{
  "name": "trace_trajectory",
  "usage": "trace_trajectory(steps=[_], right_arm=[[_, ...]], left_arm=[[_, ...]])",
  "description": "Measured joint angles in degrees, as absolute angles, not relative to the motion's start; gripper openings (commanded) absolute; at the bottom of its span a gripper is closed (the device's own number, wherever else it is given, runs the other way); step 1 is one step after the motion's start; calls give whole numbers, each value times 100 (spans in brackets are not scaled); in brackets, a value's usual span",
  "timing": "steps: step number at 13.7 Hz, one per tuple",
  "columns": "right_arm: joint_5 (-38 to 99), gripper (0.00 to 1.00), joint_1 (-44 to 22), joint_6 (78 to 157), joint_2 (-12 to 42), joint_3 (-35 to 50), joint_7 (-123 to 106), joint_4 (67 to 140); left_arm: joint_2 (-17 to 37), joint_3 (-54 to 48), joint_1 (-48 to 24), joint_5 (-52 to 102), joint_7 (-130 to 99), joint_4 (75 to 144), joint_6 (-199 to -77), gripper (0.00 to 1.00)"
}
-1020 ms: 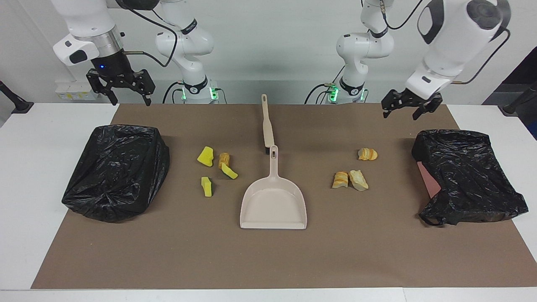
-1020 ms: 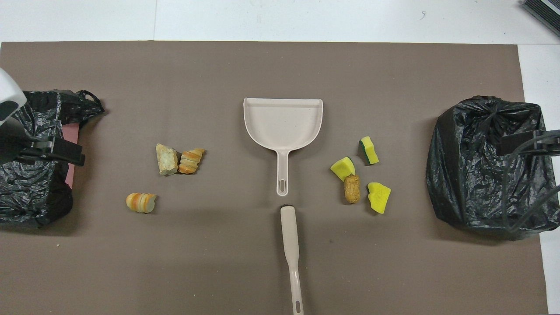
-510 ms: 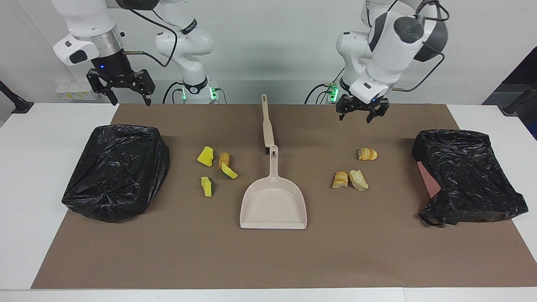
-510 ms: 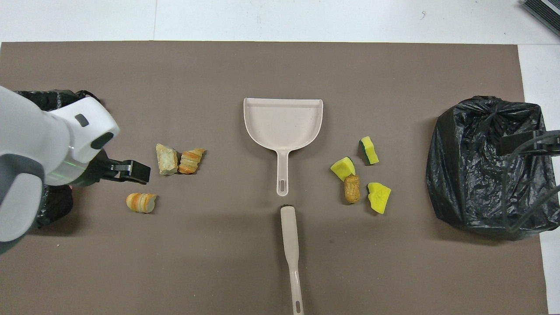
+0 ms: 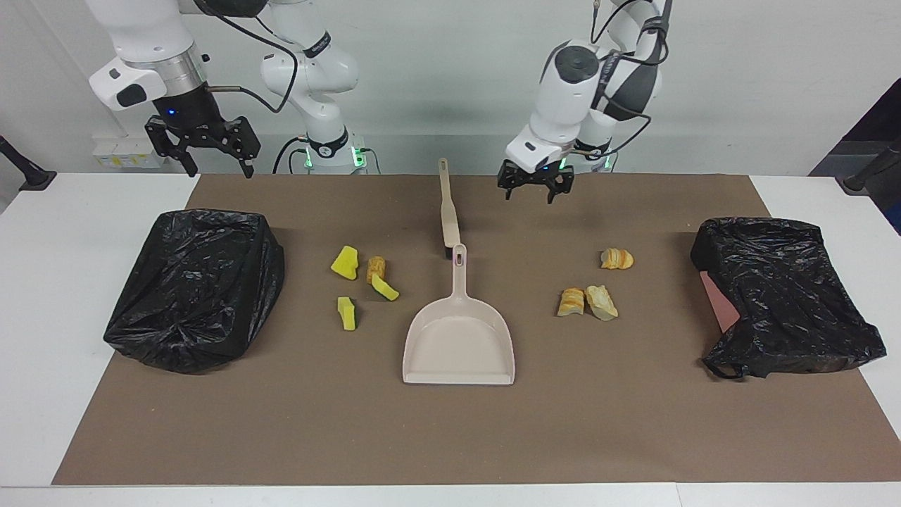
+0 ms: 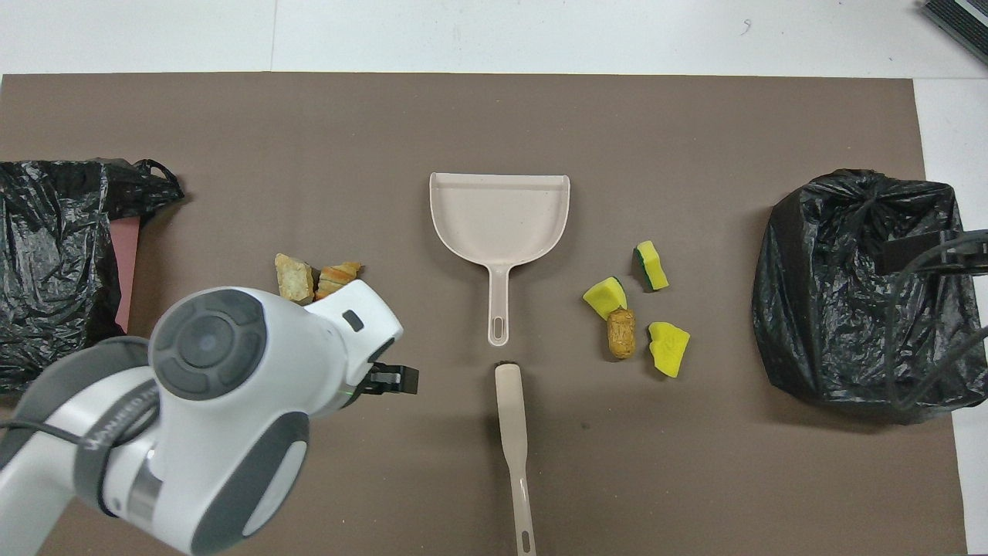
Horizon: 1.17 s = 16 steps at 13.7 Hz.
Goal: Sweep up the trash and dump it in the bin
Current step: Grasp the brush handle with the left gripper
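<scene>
The trash lies in two groups on the brown mat. Three yellow spongy wedges (image 5: 345, 262) and a brown lump (image 5: 376, 268) lie toward the right arm's end. Three tan-orange bread chunks (image 5: 602, 302) lie toward the left arm's end. In the overhead view two chunks (image 6: 293, 276) peek out and my left arm hides the third. A beige dustpan (image 5: 459, 338) lies mid-mat, with a beige brush (image 5: 448, 211) nearer to the robots than its handle. My left gripper (image 5: 535, 191) hangs open and empty over the mat beside the brush. My right gripper (image 5: 211, 165) waits open, raised.
A bin lined with a black bag (image 5: 197, 285) stands at the right arm's end of the mat. A second black-bagged bin (image 5: 785, 296) with a pink side stands at the left arm's end. White table (image 5: 42, 317) surrounds the mat.
My left arm has swung from over the black-bagged bin at its end toward the middle, and now hangs beside the brush. The right arm and all objects have not moved.
</scene>
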State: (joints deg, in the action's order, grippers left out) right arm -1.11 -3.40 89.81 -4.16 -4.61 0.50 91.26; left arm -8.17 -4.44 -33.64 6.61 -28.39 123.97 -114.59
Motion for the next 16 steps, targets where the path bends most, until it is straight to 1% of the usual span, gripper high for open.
trace_trajectory(steps=[3,6,9,10,11,13,14,16], right_arm=[[-111,100,-340,8981,-418,-461,50,9128],[-111,100,-340,8981,-418,-461,50,9130],[-111,100,-340,8981,-419,-461,50,9130],[-111,100,-340,8981,-419,-461,50,9130],[-111,100,-340,8981,-420,-461,50,9130],[-111,100,-336,8981,-423,-464,50,9130],[-111,100,-335,8981,-424,-466,50,9130],[-111,100,-335,8981,-426,-466,50,9131]], left_arm=[[-633,-451,-4201,665,-3806,12786,-12225,100],[-434,-455,-4956,878,-4278,13312,-13129,100],[-207,-452,-5390,1025,-4597,13440,-13536,100],[-130,-447,-5510,1051,-4725,13440,-13620,96],[-35,-449,-5629,1054,-4888,13440,-13711,75],[75,-448,-5729,1055,-5057,13434,-13819,5],[86,-444,-5731,1055,-5070,13430,-13825,0],[85,-415,-5731,1055,-5069,13423,-13825,0]])
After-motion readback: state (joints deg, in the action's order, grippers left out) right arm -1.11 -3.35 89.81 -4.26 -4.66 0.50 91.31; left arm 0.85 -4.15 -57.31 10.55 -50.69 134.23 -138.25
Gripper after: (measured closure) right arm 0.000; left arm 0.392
